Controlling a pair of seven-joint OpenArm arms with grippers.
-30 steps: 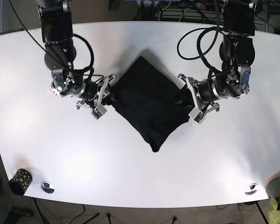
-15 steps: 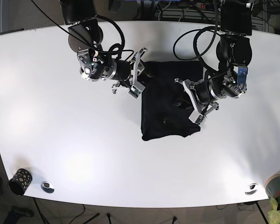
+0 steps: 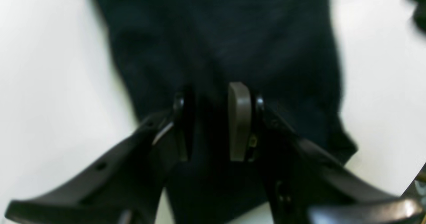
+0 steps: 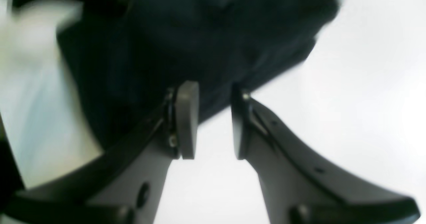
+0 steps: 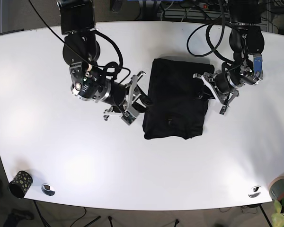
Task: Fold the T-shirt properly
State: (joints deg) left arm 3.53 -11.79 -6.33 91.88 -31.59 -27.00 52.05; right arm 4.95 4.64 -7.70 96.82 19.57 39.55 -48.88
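Note:
The black T-shirt (image 5: 174,97) lies as a folded, roughly rectangular bundle in the middle of the white table (image 5: 85,156). My right gripper (image 5: 138,96) stands at its left edge; in the right wrist view the gripper (image 4: 209,120) is open over the shirt's edge (image 4: 186,44), with bare table showing in the gap. My left gripper (image 5: 204,92) is at the shirt's right edge. In the left wrist view it (image 3: 211,124) is open just above the dark cloth (image 3: 219,41), which fills the gap between the fingers.
A patterned dark cup (image 5: 20,183) stands at the front left corner beside a small metal fitting (image 5: 48,189). Another fitting (image 5: 254,191) and a grey roll (image 5: 279,188) sit at the front right. Cables hang behind the table.
The shirt has turned from a diamond lie to a squared, narrower rectangle. The right arm has risen and moved to the shirt's left edge, and the left gripper has drawn back to the right edge.

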